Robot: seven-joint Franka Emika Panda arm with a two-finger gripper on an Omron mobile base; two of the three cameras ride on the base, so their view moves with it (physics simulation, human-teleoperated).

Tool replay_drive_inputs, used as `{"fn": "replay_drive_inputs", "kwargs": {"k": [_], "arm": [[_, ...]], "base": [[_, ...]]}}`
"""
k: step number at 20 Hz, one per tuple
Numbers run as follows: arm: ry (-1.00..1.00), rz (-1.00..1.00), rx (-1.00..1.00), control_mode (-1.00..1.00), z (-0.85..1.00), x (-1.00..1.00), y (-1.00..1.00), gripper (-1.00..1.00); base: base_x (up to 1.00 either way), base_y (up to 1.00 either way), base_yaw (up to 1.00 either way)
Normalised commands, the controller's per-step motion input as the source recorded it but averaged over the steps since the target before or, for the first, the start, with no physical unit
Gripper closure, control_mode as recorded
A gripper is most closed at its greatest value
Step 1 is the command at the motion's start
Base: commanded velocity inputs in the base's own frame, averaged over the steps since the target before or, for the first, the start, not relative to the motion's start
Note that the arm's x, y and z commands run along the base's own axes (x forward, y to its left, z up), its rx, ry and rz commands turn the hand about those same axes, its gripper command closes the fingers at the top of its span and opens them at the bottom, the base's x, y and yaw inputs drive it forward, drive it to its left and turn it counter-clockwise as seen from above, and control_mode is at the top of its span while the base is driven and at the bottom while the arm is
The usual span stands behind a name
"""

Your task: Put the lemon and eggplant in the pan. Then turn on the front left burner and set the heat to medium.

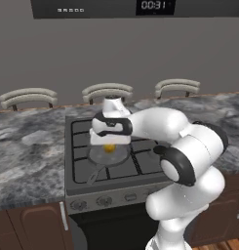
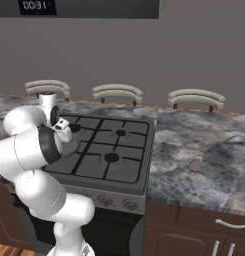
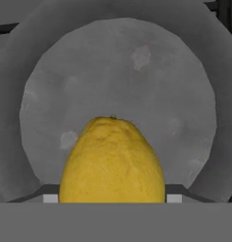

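Bottom centre of hand view, my pincer (image 3: 111, 201) clamped on lemon (image 3: 111, 160), over pan (image 3: 183, 85) bowl. Eggplant (image 2: 195, 164) right of frame on counter (image 2: 214, 150). Risk, I judge: release from height, lemon rolls off pan.

a plain grey wall (image 1: 116, 53) runs behind a dark marbled stone counter (image 2: 204, 145). three pale chair backs (image 1: 107, 92) line its far edge. brown wooden cabinets (image 2: 194, 230) with metal handles sit beneath. a black appliance with a digital clock (image 1: 153, 5) hangs overhead.
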Motion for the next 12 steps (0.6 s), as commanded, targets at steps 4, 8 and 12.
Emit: {"fn": "replay_drive_inputs", "kwargs": {"k": [4, 8, 12], "arm": [[0.08, 0.0, 0.0, -1.0, -0.22, 0.08, 0.34, 1.0], [0.09, 0.0, 0.0, -1.0, -0.29, 0.12, 0.23, 1.0], [0.08, 0.0, 0.0, -1.0, -0.27, 0.15, 0.17, 1.0]], "base": [[0.0, 0.0, 0.0], [0.0, 0.0, 0.0], [0.0, 0.0, 0.0]]}}
